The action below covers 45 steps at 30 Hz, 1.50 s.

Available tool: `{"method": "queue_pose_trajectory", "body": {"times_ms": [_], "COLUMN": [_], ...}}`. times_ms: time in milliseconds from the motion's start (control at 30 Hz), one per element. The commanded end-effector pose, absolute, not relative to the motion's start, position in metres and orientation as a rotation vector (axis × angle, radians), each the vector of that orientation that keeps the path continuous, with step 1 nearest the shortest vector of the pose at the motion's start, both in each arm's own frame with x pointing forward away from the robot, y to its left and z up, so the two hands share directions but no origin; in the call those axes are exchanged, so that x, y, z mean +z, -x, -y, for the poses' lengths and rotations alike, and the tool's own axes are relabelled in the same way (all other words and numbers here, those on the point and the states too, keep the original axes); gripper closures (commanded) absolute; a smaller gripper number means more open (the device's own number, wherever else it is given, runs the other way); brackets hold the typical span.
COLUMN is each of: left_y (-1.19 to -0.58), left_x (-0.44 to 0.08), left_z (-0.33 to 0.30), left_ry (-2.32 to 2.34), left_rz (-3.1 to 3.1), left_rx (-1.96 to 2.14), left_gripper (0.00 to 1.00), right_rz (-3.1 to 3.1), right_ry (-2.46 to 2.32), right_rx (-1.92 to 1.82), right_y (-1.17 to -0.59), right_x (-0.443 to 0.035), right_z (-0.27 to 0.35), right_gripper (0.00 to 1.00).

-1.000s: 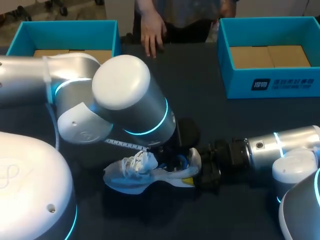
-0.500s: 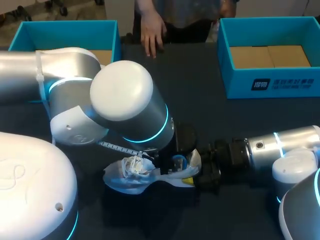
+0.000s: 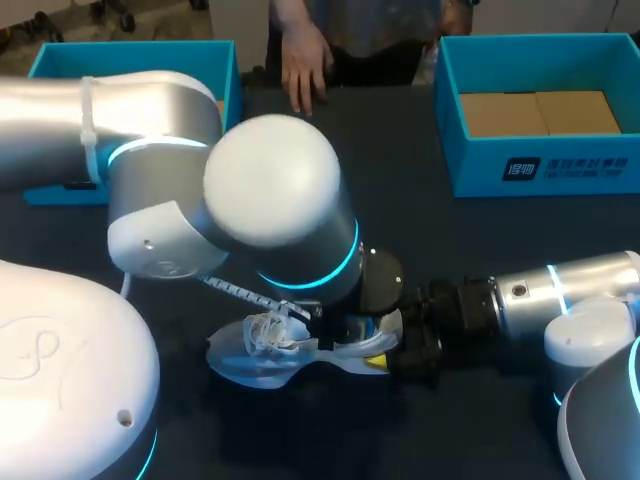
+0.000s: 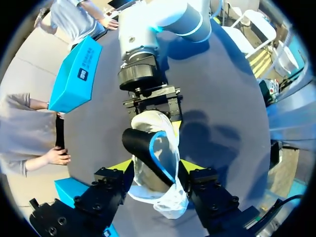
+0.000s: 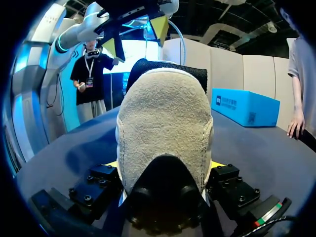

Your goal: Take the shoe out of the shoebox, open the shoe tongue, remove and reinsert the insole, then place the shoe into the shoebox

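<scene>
A dark counter (image 3: 420, 220) fills the scene. An open blue left shoebox (image 3: 130, 46) sits at its far left corner, and an open blue right shoebox (image 3: 560, 165) at the far right. A white shoe (image 3: 262, 350) lies near the middle. A person's hand (image 3: 305, 68) rests on the far edge.

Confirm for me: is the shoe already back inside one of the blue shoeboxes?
No, the shoe is out on the dark table, apart from both the left shoebox and the right shoebox.
</scene>
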State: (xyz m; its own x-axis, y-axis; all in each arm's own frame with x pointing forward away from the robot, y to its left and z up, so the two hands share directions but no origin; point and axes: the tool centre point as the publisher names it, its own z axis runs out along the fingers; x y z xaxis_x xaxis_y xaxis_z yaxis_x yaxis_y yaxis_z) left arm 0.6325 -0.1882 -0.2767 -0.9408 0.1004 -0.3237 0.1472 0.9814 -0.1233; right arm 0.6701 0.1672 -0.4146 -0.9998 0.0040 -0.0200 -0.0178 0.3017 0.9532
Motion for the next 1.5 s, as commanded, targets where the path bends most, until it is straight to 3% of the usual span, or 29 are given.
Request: {"method": "queue_pose_trajectory", "body": {"times_ms": [33,200,333,1167,1200,1300,1333,1500], "left_y": [-0.626,-0.626,-0.628,-0.64,-0.641,-0.645,-0.646,-0.648], "left_x": [-0.281,-0.286,-0.287,-0.295,-0.295,-0.295,-0.295,-0.299], "left_z": [0.198,0.198,0.198,0.205,0.205,0.208,0.21,0.214], "left_ry": [-0.18,-0.213,-0.193,-0.31,-0.315,-0.322,-0.334,-0.398], "left_rz": [-2.785,-2.788,-2.793,-2.54,-2.537,-2.515,-2.492,-2.461], "left_rx": [-0.149,-0.128,-0.151,-0.164,-0.171,-0.163,-0.148,-0.114], "left_gripper": [0.38,0.35,0.0,0.0,0.01,0.2,0.3,0.47], "right_rz": [-2.522,-2.522,-2.522,-2.522,-2.522,-2.522,-2.522,-2.522], "right_ry": [0.012,0.012,0.012,0.012,0.012,0.012,0.012,0.012], "right_rx": [1.84,1.84,1.84,1.84,1.84,1.84,1.84,1.84], "right_y": [-0.669,-0.669,-0.669,-0.669,-0.669,-0.669,-0.669,-0.669], "right_x": [-0.413,-0.413,-0.413,-0.413,-0.413,-0.413,-0.413,-0.413], "right_z": [-0.168,-0.168,-0.168,-0.168,-0.168,-0.168,-0.168,-0.168], "right_gripper": [1.0,1.0,1.0,1.0,1.0,1.0,1.0,1.0]}}
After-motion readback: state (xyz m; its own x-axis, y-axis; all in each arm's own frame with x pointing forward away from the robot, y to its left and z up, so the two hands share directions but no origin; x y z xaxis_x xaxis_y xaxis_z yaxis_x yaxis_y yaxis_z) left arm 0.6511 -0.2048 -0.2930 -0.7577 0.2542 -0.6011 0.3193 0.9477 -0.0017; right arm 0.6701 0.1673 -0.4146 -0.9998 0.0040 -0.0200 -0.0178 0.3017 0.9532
